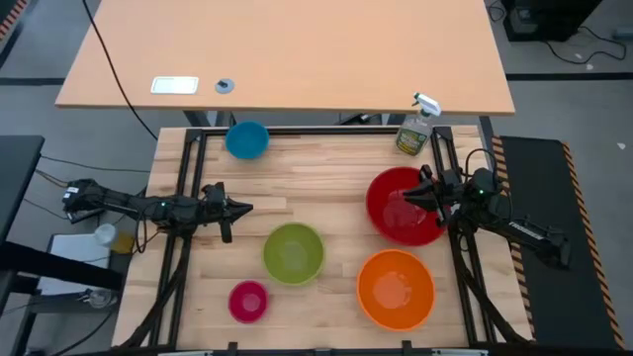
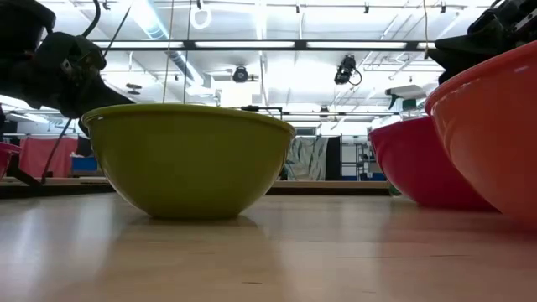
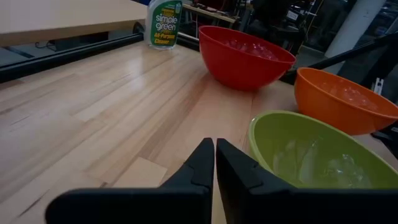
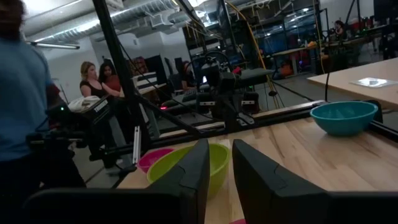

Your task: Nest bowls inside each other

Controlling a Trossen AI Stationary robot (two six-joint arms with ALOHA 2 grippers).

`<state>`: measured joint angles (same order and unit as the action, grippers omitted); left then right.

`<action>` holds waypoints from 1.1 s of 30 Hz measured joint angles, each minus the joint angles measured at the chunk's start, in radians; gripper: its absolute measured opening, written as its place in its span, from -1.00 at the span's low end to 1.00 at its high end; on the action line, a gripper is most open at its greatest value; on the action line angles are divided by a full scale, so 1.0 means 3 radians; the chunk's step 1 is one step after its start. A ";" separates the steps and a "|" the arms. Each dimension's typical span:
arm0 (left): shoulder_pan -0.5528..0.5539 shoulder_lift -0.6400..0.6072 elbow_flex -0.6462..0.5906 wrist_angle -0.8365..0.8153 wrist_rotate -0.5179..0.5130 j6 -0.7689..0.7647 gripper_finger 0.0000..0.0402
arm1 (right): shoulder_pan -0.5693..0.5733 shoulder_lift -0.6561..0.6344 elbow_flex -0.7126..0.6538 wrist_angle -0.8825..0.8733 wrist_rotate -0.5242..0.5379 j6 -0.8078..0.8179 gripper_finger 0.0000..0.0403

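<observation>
Five bowls rest on their bases on the wooden table. The red bowl (image 1: 396, 222) is at the right, the orange bowl (image 1: 396, 289) near the front right, the green bowl (image 1: 294, 253) in the middle, the pink bowl (image 1: 248, 301) at the front left and the blue bowl (image 1: 246, 139) at the far left. My right gripper (image 1: 409, 196) reaches in from the right over the red bowl's middle, its fingers (image 4: 193, 174) a narrow gap apart. My left gripper (image 1: 247, 208) hovers shut left of the green bowl (image 3: 311, 155), holding nothing. My right gripper is well above the red bowl. A sliver of red (image 4: 238, 219) shows low between its two fingers. The fingers lie about level, coming from the table's right. The bowl stands on the table; the gripper does not touch it.
A clear spray bottle (image 1: 415, 129) stands at the far right corner behind the red bowl. A light wooden desk (image 1: 297, 59) lies beyond the far edge. Black frame rails (image 1: 188, 198) run along both sides. People (image 4: 99, 81) stand in the room past the table's left.
</observation>
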<state>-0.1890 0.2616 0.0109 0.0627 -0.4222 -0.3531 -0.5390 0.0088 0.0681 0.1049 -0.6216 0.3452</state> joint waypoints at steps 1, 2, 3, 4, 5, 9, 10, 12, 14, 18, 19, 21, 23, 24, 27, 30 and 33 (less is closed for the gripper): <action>0.0000 0.0000 0.0000 -0.0001 -0.0001 0.0000 -0.90 | -0.0001 0.0001 0.0000 0.0001 -0.0001 -0.0001 -0.60; -0.0001 0.0000 0.0000 -0.0001 0.0000 0.0000 -0.90 | 0.0000 0.0000 0.0000 0.0001 0.0000 -0.0001 -0.60; 0.0000 0.0000 0.0000 -0.0001 -0.0001 0.0000 -0.90 | 0.0001 0.0001 0.0000 -0.0001 -0.0001 -0.0001 -0.60; -0.0001 0.0000 0.0000 0.0000 -0.0001 0.0000 -0.90 | -0.0001 -0.0001 0.0000 -0.0001 0.0000 -0.0001 -0.60; -0.0001 0.0001 0.0000 -0.0001 -0.0001 0.0000 -0.90 | -0.0001 0.0000 0.0000 0.0000 -0.0001 0.0000 -0.60; -0.0001 0.0000 0.0000 0.0000 0.0000 0.0000 -0.90 | 0.0000 -0.0001 0.0000 0.0000 -0.0001 0.0000 -0.60; 0.0000 0.0001 0.0000 -0.0001 0.0000 0.0000 -0.90 | 0.0001 0.0000 0.0000 0.0001 -0.0001 -0.0001 -0.60; -0.0001 0.0001 -0.0001 0.0027 -0.0001 -0.0014 -0.90 | 0.0000 0.0000 0.0000 0.0001 0.0000 0.0000 -0.60; 0.0000 0.0001 -0.0001 0.0221 -0.0003 -0.0015 -0.90 | -0.0001 -0.0001 0.0000 -0.0001 0.0000 0.0001 -0.60; 0.0000 0.0001 -0.0001 0.0909 -0.0005 -0.0052 -0.90 | 0.0001 0.0002 -0.0001 0.0101 0.0211 0.0005 -0.60; 0.0000 -0.0003 -0.0001 0.1092 -0.0005 -0.0131 -0.90 | -0.0001 0.0001 -0.0001 0.0201 0.0384 0.0062 -0.60; 0.0000 -0.0001 -0.0001 0.1467 -0.0005 -0.0301 -0.90 | 0.0001 0.0001 -0.0001 0.0505 0.0751 0.0440 -0.60; 0.0000 0.0000 -0.0001 0.1837 -0.0026 -0.0373 -0.90 | 0.0000 0.0001 -0.0001 0.0838 0.1173 0.0824 -0.60; 0.0000 -0.0002 -0.0001 0.1978 -0.0052 -0.0374 -0.90 | 0.0001 0.0001 -0.0001 0.0995 0.1381 0.0979 -0.60; 0.0000 0.0000 -0.0001 0.2314 -0.0080 -0.0331 -0.90 | 0.0001 -0.0001 -0.0001 0.1366 0.1903 0.1438 -0.60; 0.0000 -0.0002 -0.0001 0.2454 -0.0081 -0.0347 -0.90 | 0.0002 -0.0001 -0.0001 0.1515 0.2170 0.1646 -0.60; 0.0000 0.0000 -0.0001 0.2454 -0.0081 -0.0361 -0.90 | 0.0003 -0.0001 -0.0001 0.1517 0.2305 0.1578 -0.60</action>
<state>-0.1890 0.2615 0.0105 0.7990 -0.4465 -0.4614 -0.5382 0.0086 0.0677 0.5600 0.0699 0.8187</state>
